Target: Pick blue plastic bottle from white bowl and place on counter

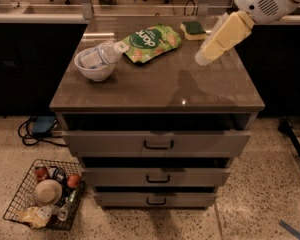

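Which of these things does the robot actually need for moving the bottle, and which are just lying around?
Part of the job: plastic bottle, lying in the white bowl; counter; gripper, above the counter's right rear.

Just lying about: green snack bag; green sponge; wire basket on the floor; drawers.
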You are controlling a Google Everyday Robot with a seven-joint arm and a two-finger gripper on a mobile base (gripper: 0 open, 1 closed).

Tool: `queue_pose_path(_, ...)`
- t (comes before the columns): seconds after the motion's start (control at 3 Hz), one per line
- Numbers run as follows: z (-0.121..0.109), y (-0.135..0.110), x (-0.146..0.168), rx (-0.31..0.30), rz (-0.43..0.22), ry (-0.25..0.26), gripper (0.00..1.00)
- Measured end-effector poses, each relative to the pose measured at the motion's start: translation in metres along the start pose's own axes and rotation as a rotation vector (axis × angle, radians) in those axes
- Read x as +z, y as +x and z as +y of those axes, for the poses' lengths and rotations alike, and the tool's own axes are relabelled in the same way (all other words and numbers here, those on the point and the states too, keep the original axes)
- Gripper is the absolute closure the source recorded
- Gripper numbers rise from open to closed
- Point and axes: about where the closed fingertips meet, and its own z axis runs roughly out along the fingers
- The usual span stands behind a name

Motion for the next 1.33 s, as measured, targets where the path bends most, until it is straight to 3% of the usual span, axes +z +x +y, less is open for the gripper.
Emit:
queue_pose_path(0.67, -0.029, -0.049, 0.052, 0.215, -0.197, 0.058, 0.00)
queue_pose_path(1.0, -0.025, -0.055, 0.063, 0.215, -0.195, 0.044, 0.00)
queue_pose_path(1.33, -0.008, -0.078, 0.098, 0.211, -0.207, 0.009, 0.00)
